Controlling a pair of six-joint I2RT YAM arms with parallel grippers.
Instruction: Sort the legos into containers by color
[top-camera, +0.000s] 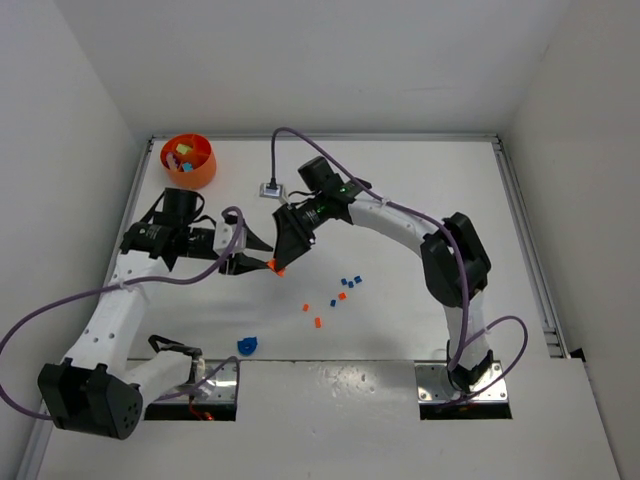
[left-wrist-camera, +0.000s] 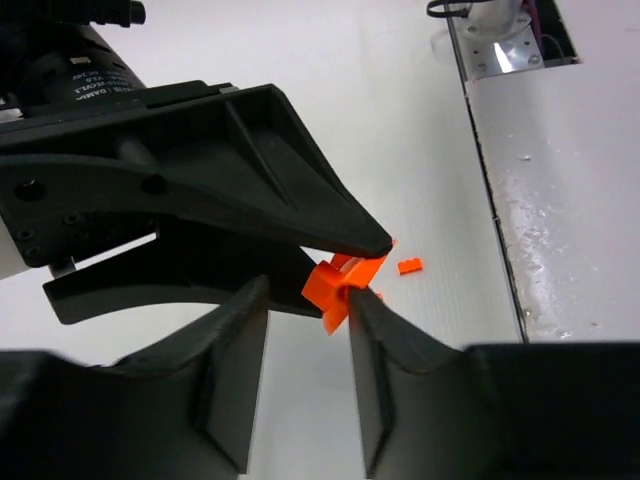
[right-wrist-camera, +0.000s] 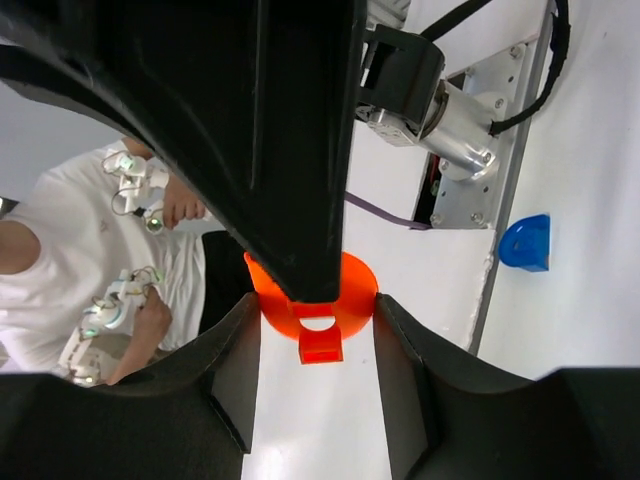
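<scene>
Orange lego (left-wrist-camera: 335, 285) tight in R pincer (right-wrist-camera: 318, 320), L pincer (left-wrist-camera: 308, 295) agape round it (loose legos (top-camera: 345, 285) nr, bowl (top-camera: 192, 176) well apart).

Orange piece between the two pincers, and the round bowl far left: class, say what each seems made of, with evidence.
The orange piece: likely hard moulded plastic, smooth, slightly glossy; uniform colour, crisp edges. The bowl: probably plastic too, evenly saturated orange; finish too small to judge.

Bright, even overhead light floods the white surface (top-camera: 400, 200), shadows soft and faint; glare specks dot the glossy panel (left-wrist-camera: 570, 200) at the left wrist view's right; the left claw (right-wrist-camera: 317, 300) blurs along the lower edge; the orange lego (right-wrist-camera: 320, 345) reads sharp.
</scene>
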